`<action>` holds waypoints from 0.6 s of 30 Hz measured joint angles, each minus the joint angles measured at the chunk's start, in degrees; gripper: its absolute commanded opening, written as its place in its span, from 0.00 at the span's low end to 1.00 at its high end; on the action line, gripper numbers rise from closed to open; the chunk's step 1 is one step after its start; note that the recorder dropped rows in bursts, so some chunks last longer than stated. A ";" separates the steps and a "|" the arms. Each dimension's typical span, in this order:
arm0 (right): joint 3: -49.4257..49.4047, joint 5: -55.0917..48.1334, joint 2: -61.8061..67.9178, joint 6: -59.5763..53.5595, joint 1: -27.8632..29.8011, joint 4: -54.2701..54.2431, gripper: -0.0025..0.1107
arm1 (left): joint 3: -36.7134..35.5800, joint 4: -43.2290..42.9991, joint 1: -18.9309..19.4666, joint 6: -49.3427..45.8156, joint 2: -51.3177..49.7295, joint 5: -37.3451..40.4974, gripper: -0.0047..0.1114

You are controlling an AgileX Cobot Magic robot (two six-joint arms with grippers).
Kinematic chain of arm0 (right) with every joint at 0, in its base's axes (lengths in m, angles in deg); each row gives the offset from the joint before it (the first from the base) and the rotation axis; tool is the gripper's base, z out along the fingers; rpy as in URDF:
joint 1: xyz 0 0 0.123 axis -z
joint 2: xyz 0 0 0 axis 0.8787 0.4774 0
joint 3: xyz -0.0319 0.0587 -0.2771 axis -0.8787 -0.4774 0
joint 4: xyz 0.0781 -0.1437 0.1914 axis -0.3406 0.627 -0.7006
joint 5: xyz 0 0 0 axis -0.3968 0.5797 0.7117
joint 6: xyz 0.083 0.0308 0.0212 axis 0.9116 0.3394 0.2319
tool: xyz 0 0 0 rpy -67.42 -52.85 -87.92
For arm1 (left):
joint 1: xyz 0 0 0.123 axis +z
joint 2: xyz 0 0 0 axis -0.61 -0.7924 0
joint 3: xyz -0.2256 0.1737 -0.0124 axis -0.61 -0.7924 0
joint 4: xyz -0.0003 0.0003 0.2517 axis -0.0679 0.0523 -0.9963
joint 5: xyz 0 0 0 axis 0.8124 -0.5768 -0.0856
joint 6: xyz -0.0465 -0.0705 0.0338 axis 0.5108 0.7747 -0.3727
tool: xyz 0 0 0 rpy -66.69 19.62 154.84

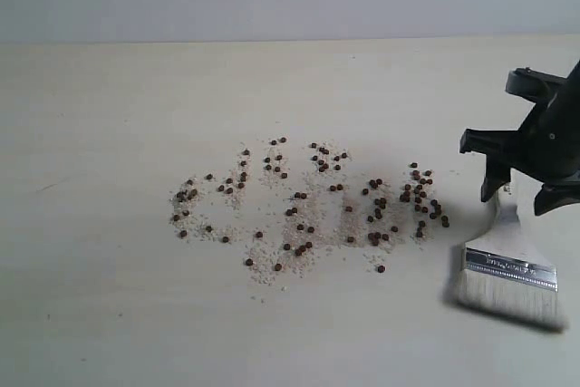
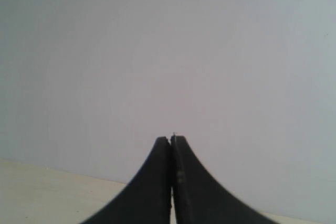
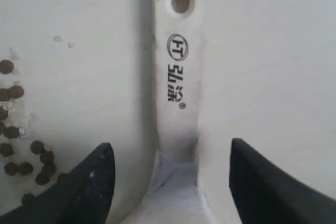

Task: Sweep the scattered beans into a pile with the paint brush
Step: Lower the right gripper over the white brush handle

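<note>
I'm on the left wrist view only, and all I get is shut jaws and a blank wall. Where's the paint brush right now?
Observer: The paint brush lies flat on the table, at the right of the exterior view.
Operator: Is the right gripper holding it?
Observer: No. The right gripper is over the handle, with its jaws open on either side and not touching it.
Operator: And the beans?
Observer: The beans lie scattered in a wide band to the left of the brush in the exterior view, not heaped together.
</note>
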 measured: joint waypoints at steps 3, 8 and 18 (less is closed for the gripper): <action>0.00 0.69 0.00 0.56 0.00 0.25 0.55 | 0.00 0.00 0.00 0.00 0.00 0.00 0.04; 0.00 1.75 0.13 0.67 0.00 0.25 0.55 | 0.00 0.00 0.00 0.00 0.00 0.00 0.04; 0.45 4.10 3.70 0.51 0.00 -1.07 0.55 | 0.00 0.00 0.00 0.00 0.00 0.00 0.04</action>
